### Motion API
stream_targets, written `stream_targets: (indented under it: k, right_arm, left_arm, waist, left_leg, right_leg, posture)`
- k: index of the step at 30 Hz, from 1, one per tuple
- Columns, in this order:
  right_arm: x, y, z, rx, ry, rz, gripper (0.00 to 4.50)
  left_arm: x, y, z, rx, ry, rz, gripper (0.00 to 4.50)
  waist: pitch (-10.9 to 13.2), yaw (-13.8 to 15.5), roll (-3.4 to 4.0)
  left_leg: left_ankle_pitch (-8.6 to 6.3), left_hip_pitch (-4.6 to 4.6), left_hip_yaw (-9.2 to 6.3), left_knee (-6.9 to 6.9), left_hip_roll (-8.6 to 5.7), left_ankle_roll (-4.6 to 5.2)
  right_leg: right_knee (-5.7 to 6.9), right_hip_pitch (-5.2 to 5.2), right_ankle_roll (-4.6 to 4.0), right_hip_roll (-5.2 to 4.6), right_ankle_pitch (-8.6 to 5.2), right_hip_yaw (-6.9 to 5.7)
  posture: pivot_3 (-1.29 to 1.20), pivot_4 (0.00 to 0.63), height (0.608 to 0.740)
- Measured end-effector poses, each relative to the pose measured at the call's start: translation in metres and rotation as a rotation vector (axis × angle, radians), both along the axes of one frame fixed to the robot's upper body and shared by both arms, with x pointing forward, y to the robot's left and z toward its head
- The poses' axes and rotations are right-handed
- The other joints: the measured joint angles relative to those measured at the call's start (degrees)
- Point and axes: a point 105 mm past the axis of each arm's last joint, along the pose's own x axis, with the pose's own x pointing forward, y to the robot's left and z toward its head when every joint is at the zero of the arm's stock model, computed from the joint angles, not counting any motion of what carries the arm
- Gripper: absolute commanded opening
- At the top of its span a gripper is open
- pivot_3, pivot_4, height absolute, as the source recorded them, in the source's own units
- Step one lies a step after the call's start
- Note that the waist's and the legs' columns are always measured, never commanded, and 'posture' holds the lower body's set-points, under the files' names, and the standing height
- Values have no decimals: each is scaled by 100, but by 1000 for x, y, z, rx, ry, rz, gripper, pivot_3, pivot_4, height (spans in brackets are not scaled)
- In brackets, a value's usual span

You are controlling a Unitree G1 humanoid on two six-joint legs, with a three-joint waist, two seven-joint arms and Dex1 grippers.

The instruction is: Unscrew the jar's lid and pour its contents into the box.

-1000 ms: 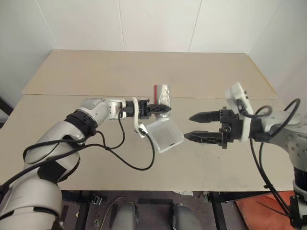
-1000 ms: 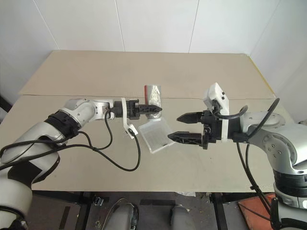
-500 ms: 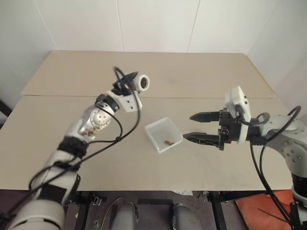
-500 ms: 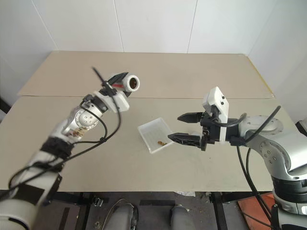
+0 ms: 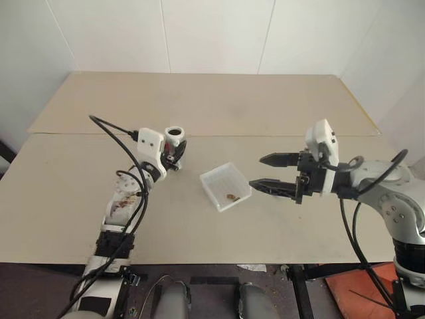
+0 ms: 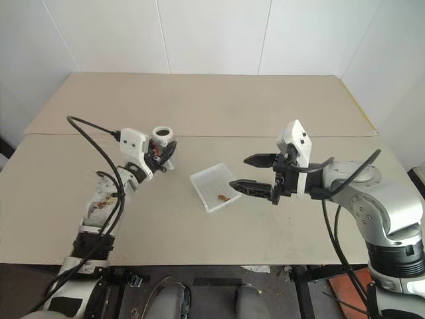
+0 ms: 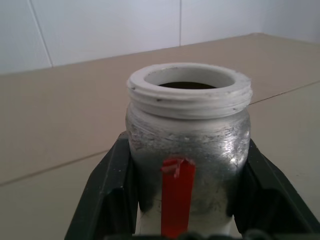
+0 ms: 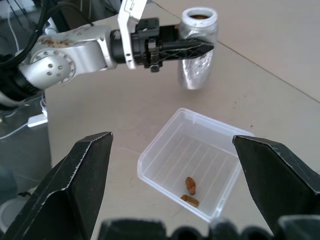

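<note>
The silver-grey jar [image 5: 174, 141] with its red strip stands upright, mouth open, to the left of the box. My left gripper [image 5: 173, 151] is shut on its body; the black fingers [image 7: 107, 192] press both sides of the jar [image 7: 187, 140]. Whether it rests on the table I cannot tell. The translucent white box [image 5: 214, 181] lies mid-table with the contents [image 8: 190, 184], two small brown bits, in one corner. My right gripper [image 5: 257, 172] hovers open and empty just right of the box [image 8: 167, 142], fingers [image 8: 85, 172] spread wide. The lid is out of view.
The beige table [image 5: 299, 113] runs far back to white walls, with a seam line across it behind the jar. A black cable [image 5: 116, 129] loops up from my left arm. The table's front edge [image 5: 219, 260] is near.
My left arm has carried the jar away from above the box, leftward and down, rolling it from tipped to upright. Brown bits now show in the box. The right gripper has stayed put.
</note>
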Motion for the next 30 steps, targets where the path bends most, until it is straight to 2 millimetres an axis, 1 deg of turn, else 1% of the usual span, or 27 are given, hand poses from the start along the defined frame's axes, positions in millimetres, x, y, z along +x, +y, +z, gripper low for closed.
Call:
stream_targets:
  k: [2,6,8,9,12,13,14,15,17,19,20,22,24,25,27,30]
  right_arm:
    - [0,1,0,4,-6,0,4451]
    - [1,1,1,6,-9,-2,4451]
    - [1,1,1,6,-13,-2,4500]
    - [1,1,1,6,-14,-3,4500]
    - [1,1,1,5,-18,-5,4500]
    - [1,1,1,5,-19,-5,4500]
    - [1,1,1,5,-21,-5,4500]
    - [2,1,2,6,-23,-5,4500]
    - [2,1,2,4,-27,-5,4500]
    - [2,1,1,3,-27,-6,4500]
    - [2,1,1,2,-26,-5,4500]
    - [2,-2,-1,-8,-18,-12,4500]
    - [1,-4,-4,-21,-14,-16,4500]
    - [1,-7,-5,-32,-14,-24,4500]
    - [1,-11,-8,-49,-16,-29,4500]
    - [1,-16,-9,-68,-28,-28,4500]
  left_arm:
    - [-2,-1,-5,-21,-5,-2,1981]
    - [-7,-3,-22,-38,-10,-10,1981]
    - [-9,-3,-24,-27,-21,-10,2723]
    - [-10,-2,-27,-20,-16,-7,2945]
    - [-18,2,-50,5,47,6,3969]
    - [-20,3,-55,10,62,10,4327]
    - [-22,5,-58,17,71,15,4481]
    - [-23,8,-58,27,74,16,4481]
    - [-29,14,-50,51,58,8,4481]
    - [-44,26,-42,103,63,-42,4481]
    - [-54,32,-40,129,77,-80,4481]
    - [-80,46,-38,195,128,-178,4481]
    - [-107,55,-31,235,179,-304,4481]
    - [-116,60,-23,248,186,-353,4481]
    - [-136,69,-1,275,170,-469,4481]
    - [-160,79,30,299,141,-626,4481]
  waist:
    - [0,7,0]
    - [0,8,0]
    - [-1,10,1]
    - [-2,8,1]
    - [-3,-3,0]
    - [-3,-1,0]
    - [-3,0,0]
    - [-3,0,0]
    - [-3,-6,0]
    - [-4,-62,1]
    - [-3,-92,1]
    - [-4,-130,3]
    - [-3,-136,2]
    - [-3,-132,3]
    - [-4,-97,3]
    - [-4,-89,3]
  left_leg:
    - [0,1,0,0,0,0]
    - [0,1,2,-2,0,0]
    - [0,5,2,-3,0,0]
    - [0,8,3,-4,0,0]
    - [0,10,4,-6,0,0]
    - [0,9,3,-6,0,0]
    - [0,9,3,-7,0,0]
    - [0,9,3,-7,0,0]
    - [0,9,4,-7,1,0]
    - [0,10,8,-15,4,0]
    - [0,10,9,-18,5,0]
    - [0,15,12,-22,7,0]
    - [-1,17,14,-22,11,0]
    - [-1,22,15,-22,11,0]
    - [-1,27,15,-22,11,0]
    - [-1,25,19,-23,12,-1]
  right_leg:
    - [-1,0,0,0,0,0]
    - [-1,-1,-1,0,0,2]
    - [-1,1,-1,0,0,3]
    - [-2,5,-1,0,0,5]
    - [-2,4,-1,1,0,6]
    - [-1,3,-1,1,0,5]
    - [-1,3,-1,1,0,5]
    - [-1,3,-1,1,0,5]
    - [-2,2,-1,1,0,6]
    - [0,-6,-1,1,0,14]
    - [0,-7,-2,2,0,15]
    - [-1,-8,-3,2,-1,17]
    - [1,-5,-5,3,-2,14]
    - [-1,-2,-5,1,-3,14]
    - [-6,6,-7,0,-4,6]
    - [-9,5,-7,2,-6,6]
  posture:
    - [0,150,740]
    - [0,150,740]
    - [0,150,740]
    - [0,150,740]
    - [0,150,740]
    - [0,150,740]
    - [0,150,740]
    - [0,150,740]
    - [0,150,740]
    - [0,150,740]
    - [0,150,740]
    - [0,150,740]
    - [0,150,740]
    - [0,150,740]
    - [0,150,740]
    - [0,150,740]
